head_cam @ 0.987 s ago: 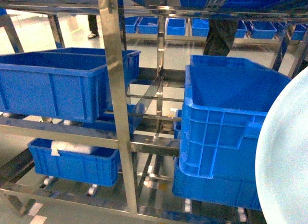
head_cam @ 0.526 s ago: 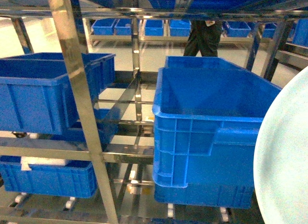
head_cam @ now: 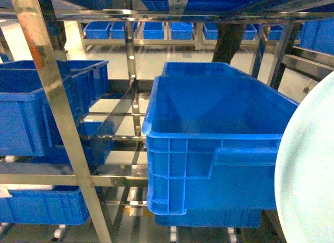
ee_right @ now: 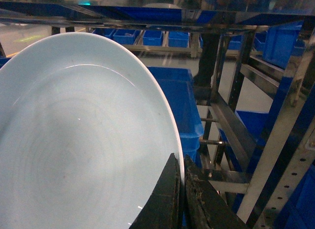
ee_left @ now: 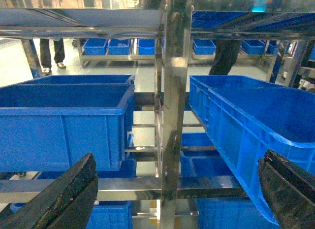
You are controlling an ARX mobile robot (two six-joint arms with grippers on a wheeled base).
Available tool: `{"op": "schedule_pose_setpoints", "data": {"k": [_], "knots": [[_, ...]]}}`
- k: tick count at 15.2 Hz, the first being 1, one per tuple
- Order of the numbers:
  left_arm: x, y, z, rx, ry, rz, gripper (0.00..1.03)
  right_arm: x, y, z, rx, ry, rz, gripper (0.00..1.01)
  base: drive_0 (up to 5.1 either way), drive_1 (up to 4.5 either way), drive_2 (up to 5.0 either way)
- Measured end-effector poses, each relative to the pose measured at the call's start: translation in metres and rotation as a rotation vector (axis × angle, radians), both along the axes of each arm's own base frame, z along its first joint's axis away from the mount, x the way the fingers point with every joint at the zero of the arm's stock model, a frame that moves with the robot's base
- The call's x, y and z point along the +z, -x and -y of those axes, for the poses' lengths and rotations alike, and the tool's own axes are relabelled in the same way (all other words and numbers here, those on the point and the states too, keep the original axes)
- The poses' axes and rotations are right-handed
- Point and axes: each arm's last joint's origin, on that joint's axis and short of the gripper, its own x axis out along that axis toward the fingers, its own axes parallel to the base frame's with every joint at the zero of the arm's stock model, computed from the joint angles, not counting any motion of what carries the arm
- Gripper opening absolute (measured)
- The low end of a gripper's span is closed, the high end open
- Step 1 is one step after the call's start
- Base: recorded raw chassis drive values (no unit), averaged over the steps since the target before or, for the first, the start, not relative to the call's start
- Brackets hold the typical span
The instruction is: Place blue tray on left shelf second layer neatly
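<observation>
The blue tray (ee_right: 74,140) is a pale, glossy round dish held on edge, filling the left of the right wrist view. Only its left rim (head_cam: 308,170) shows at the right border of the head view. My right gripper (ee_right: 180,162) is shut on the tray's lower right rim, one finger on each face. My left gripper (ee_left: 178,157) is open and holds nothing; its dark fingers (ee_left: 64,194) frame a steel post (ee_left: 174,115). The left shelf's middle tier rail (head_cam: 42,174) runs under a dark-blue crate (head_cam: 31,107). Neither gripper shows in the head view.
A large dark-blue crate (head_cam: 214,143) sits close ahead on the right bay, stacked on another. An angled steel post (head_cam: 57,112) divides the bays. More crates (ee_left: 64,120) fill the lower and far racks. Two people's legs (head_cam: 229,42) (ee_left: 49,51) stand in the aisle behind.
The rack and crates have slid left and grown larger in the head view, so the big right crate now sits in the middle. The tray stays at the right edge.
</observation>
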Motion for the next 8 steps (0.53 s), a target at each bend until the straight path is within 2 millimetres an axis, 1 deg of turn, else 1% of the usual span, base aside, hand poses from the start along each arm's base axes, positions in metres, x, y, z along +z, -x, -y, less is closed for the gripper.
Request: {"op": "schedule_pose_setpoints", "data": {"k": [8], "knots": [[-0.0001, 0.0000, 0.0000, -0.002, 0.000, -0.001, 0.98, -0.0001, 0.0000, 0.0000, -0.001, 0.000, -0.002, 0.02, -0.3, -0.33, -0.3]]}}
